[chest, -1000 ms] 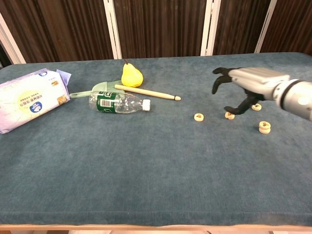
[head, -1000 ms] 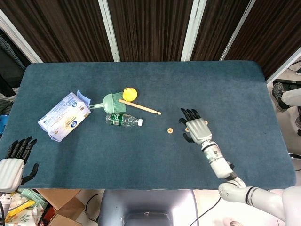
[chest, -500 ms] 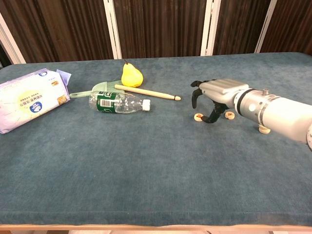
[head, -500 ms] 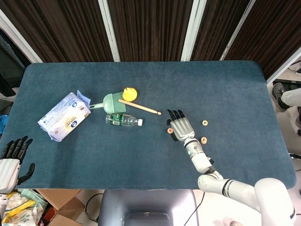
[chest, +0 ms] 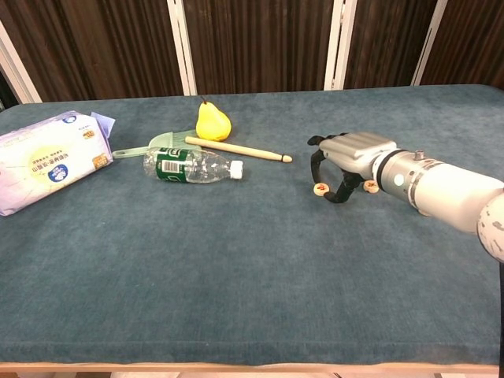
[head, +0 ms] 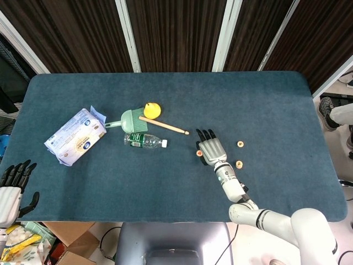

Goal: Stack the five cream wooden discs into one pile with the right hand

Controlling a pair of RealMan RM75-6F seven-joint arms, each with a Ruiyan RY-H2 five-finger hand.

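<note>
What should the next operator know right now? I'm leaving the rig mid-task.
Right hand: palm down over the leftmost disc, fingers curled around it; grip not confirmed.
Left hand: idle at the table's near left edge, holding nothing.
Other discs in sight: one beside the right hand, one more and the stacked pair to its right in the head view.
Done: two discs stacked.
Left: the other three discs.

Bright, even light; sharp focus.

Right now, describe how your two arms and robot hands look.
Both robot hands have silver-grey metal backs and black fingers. The right robot hand sits on a thick, glossy white cylindrical forearm with a grey band and a small round mark near the wrist. Of the left side, only the robot hand shows, at the table's corner.
</note>
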